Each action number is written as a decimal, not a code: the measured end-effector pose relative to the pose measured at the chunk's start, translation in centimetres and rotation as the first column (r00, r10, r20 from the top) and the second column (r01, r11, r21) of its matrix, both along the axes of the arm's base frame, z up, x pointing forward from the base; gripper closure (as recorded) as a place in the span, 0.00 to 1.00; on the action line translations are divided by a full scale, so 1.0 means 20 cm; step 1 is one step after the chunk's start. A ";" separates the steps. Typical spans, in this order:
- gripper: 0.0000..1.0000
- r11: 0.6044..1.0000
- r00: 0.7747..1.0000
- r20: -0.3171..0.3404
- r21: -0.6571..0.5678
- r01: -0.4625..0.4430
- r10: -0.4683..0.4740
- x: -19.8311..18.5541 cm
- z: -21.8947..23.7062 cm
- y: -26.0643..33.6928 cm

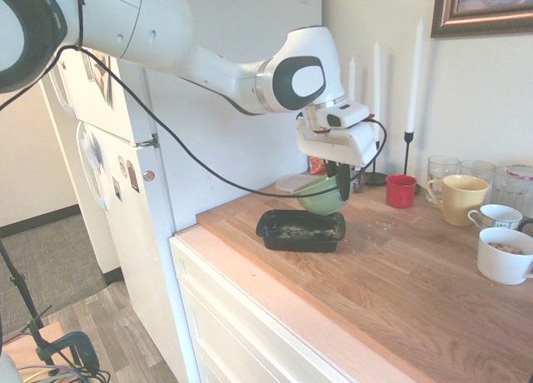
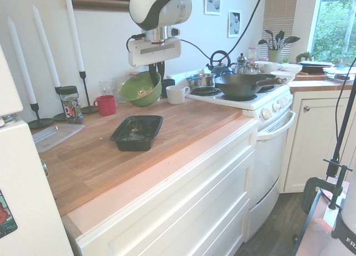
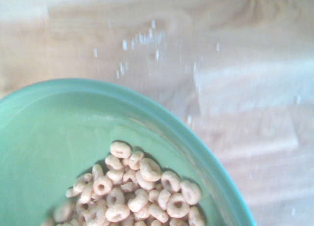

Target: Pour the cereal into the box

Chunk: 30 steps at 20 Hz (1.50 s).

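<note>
My gripper [image 1: 341, 181] is shut on the rim of a green bowl [image 1: 321, 196] and holds it tilted in the air, just behind the box. In the second exterior view the green bowl [image 2: 141, 89] hangs above the counter with its mouth turned toward the camera. Cereal [image 3: 132, 189], small tan rings, lies heaped in the low part of the green bowl [image 3: 59, 132]. The box [image 1: 301, 231] is a shallow black tray on the wooden counter, with some pale cereal [image 1: 298, 230] in its bottom. From the other side the box [image 2: 136, 132] sits in front of and below the bowl.
A red cup [image 1: 400, 191], a yellow mug [image 1: 460, 199], white mugs [image 1: 505, 255] and glasses [image 1: 441, 168] stand at the back right of the counter [image 1: 391, 283]. Tall white candles [image 2: 22, 67] and a clear lid [image 2: 53, 136] are near the wall. A stove with a wok [image 2: 245, 84] adjoins.
</note>
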<state>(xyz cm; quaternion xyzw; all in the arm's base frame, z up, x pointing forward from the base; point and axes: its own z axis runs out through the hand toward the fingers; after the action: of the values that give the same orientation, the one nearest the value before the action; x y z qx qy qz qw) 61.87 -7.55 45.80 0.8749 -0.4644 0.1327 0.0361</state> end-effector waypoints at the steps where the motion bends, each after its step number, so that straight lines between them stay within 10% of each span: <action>1: 1.00 1.000 1.000 0.004 -0.031 0.004 -0.004 -0.04 -0.04 0.03; 11: 1.00 0.955 0.998 0.051 -0.297 -0.015 0.031 -0.08 -0.08 0.24; 30: 1.00 0.660 0.975 -0.038 -0.731 -0.176 0.218 0.00 -0.30 0.56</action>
<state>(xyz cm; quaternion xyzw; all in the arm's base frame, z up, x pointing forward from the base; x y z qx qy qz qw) 61.84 3.74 39.86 0.8290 -0.2765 0.3325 0.3547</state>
